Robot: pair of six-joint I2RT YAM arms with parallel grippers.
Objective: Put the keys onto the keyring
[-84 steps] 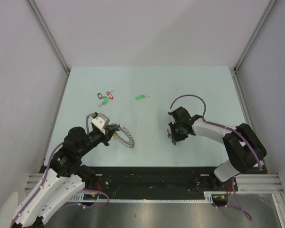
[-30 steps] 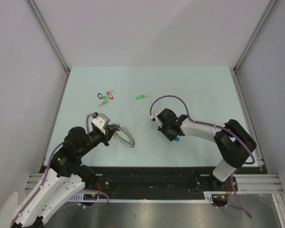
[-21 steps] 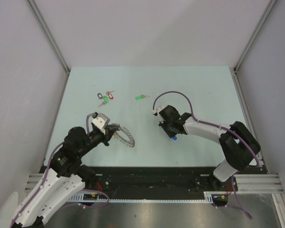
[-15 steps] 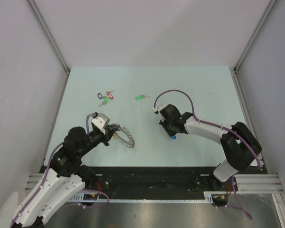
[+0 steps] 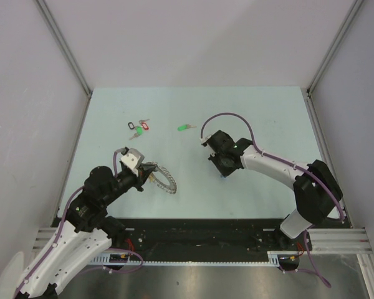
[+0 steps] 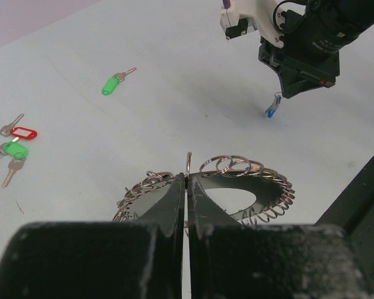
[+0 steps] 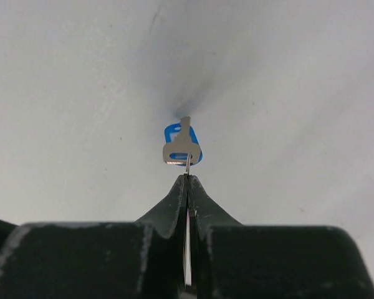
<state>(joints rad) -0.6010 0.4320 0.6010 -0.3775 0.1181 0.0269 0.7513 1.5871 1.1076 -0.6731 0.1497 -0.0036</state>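
Top external view: pale bench [image 5: 268, 112] walled on three sides, both arms reaching in from the near edge
Left arm [image 5: 93, 199]: bent low over the near-left part of the bench, wrist pointing right
Right arm [image 5: 280, 169]: stretched from the near-right corner toward the middle, a purple cable looping over its wrist
Keyring [image 5: 165, 179]: near-left of centre, just right of the left wrist; the left wrist view shows the grey coiled donut [image 6: 271, 187] with its wide hole open to the camera and small loops along the far rim
Left claw [image 5: 151, 174]: clenched on the near rim of the keyring; in its own view [image 6: 186, 180] the jaws are pressed together with a thin wire loop standing upright at the tips
Right claw [image 5: 223, 170]: pointing down at mid-bench, well apart from the keyring; in its own view [image 7: 187, 180] it is clenched on a thin metal sliver at the top of the blue-tagged key
Bunch of three keys [image 5: 138, 128]: flat on the far-left bench with black, red and green tags, far from both claws
Green-tagged key [image 5: 185, 128]: lying alone on the far bench, between the bunch and the right wrist
Blue-tagged key [image 7: 182, 146]: hanging from the right claw, silver head over the blue tag; whether the tag [image 6: 271, 112] touches the bench I cannot tell
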